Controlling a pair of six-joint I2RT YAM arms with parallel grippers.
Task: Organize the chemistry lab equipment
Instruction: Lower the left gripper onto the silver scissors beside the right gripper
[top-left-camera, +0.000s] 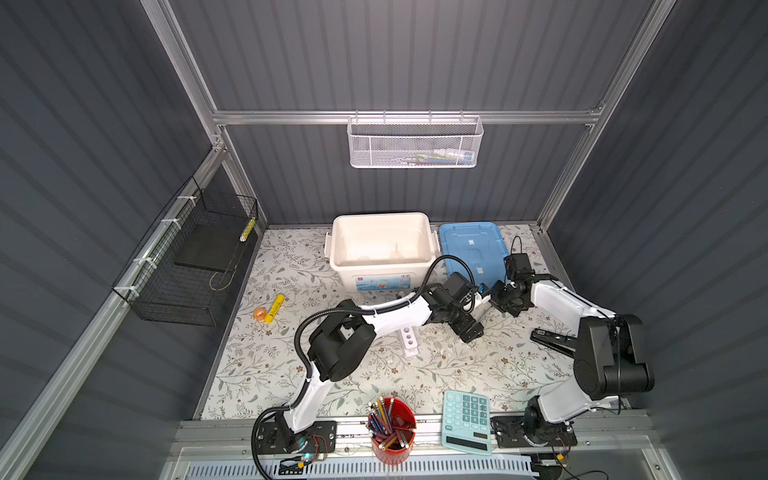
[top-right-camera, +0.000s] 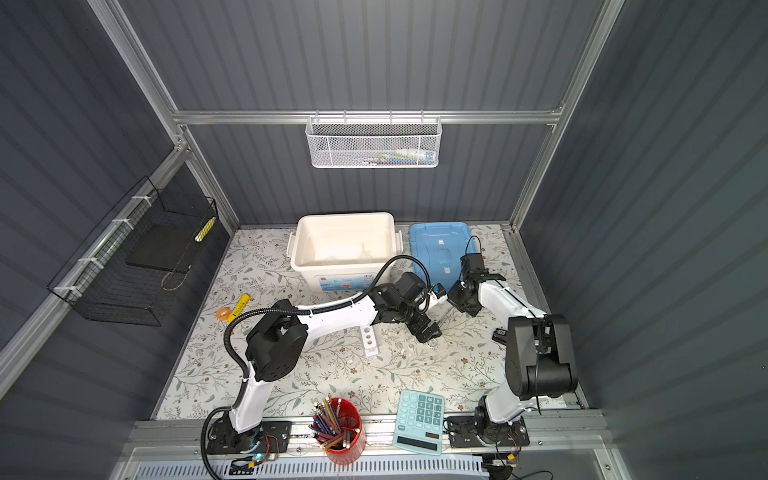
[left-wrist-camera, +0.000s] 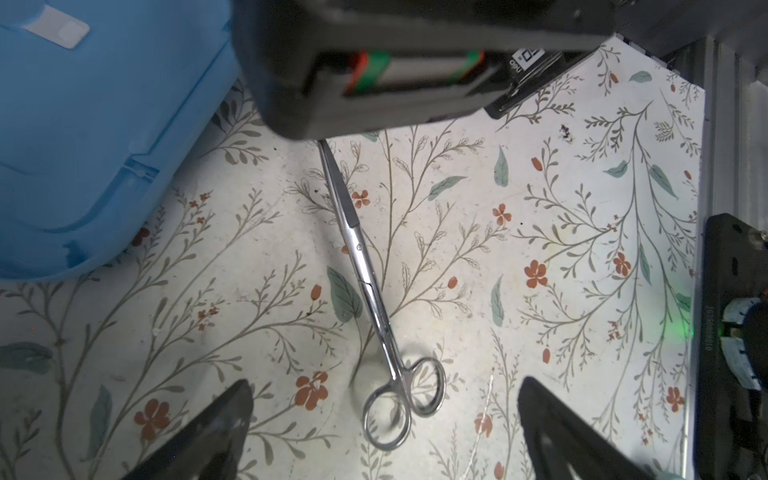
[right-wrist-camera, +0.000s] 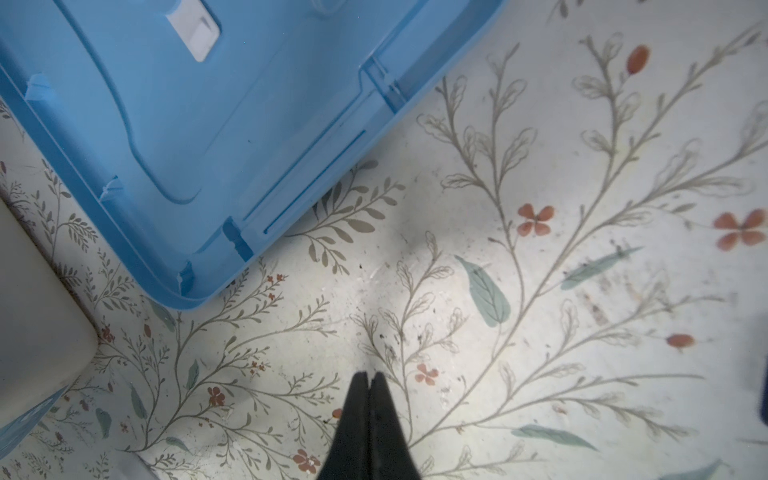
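Top views: high, front, looking down on whole table (top-left-camera: 249, 374) | left wrist: close, downward | right wrist: close, downward | both wrists share blue lid (left-wrist-camera: 91, 137)

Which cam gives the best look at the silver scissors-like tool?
Left wrist: the silver scissors-like tool shows nearly full length, held by the right gripper above the floral mat, its loops between the fingers of the open left gripper. In both top views the left arm hides all but a glint. Right wrist view misses it.
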